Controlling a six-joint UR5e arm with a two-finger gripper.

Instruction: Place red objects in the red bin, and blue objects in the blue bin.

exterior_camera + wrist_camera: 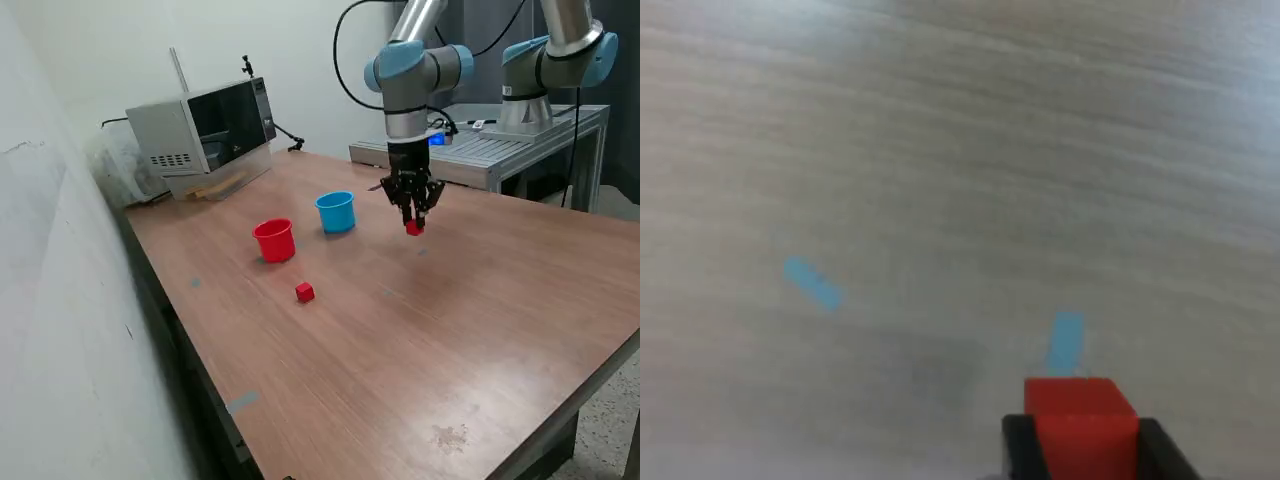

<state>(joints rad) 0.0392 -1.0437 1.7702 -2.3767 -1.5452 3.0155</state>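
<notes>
Wrist view: end effector (1081,440) grips red cube (1080,415).

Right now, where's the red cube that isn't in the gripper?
The loose red cube lies on the table in the exterior view, just in front of the red cup and slightly to its right, apart from it.

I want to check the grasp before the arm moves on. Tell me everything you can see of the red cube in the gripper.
The red cube is a tiny solid block, plain bright red, with flat matte faces and sharp edges. It sits clamped between the gripper's two black fingers, which press on opposite sides; its top and front faces show in the wrist view. It hangs lifted clear of the wooden table, to the exterior view's right of the light-blue cup. Nothing else touches it.
</notes>
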